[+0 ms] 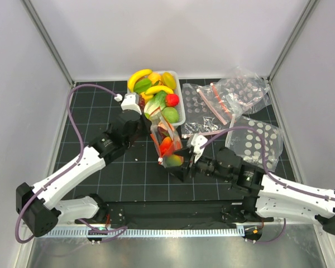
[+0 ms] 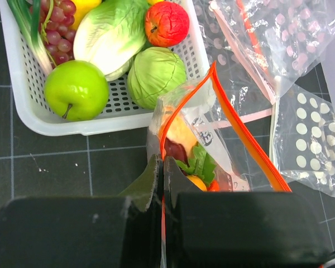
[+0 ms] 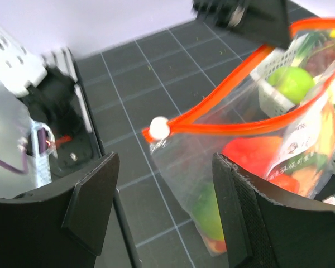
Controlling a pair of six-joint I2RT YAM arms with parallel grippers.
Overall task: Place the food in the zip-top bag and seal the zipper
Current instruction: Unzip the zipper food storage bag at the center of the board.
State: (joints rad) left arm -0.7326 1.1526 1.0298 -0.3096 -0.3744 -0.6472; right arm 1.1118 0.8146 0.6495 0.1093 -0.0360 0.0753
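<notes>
The zip-top bag (image 1: pixel 166 139) stands between my grippers, holding food: a red piece (image 3: pixel 257 156), a green piece (image 3: pixel 209 215), and yellow and leafy pieces (image 2: pixel 198 162). My left gripper (image 2: pixel 163 164) is shut on one end of the bag's orange-red zipper (image 2: pixel 240 134), at the bag's far end in the top view (image 1: pixel 147 120). The mouth gapes open. My right gripper (image 3: pixel 167 184) is open at the bag's near end (image 1: pixel 185 159). The near corner of the bag (image 3: pixel 212 162) lies beyond its fingertips, not touching them. A white bead (image 3: pixel 159 128) sits at the zipper's near end (image 3: pixel 223 125).
A white perforated tub (image 1: pixel 181 106) behind the bag holds more toy food: bananas, a green apple (image 2: pixel 75 89), a cabbage (image 2: pixel 156 75), a red apple (image 2: pixel 166 22), grapes. Several spare dotted bags (image 1: pixel 243 89) lie at the right. Grey walls enclose the black mat.
</notes>
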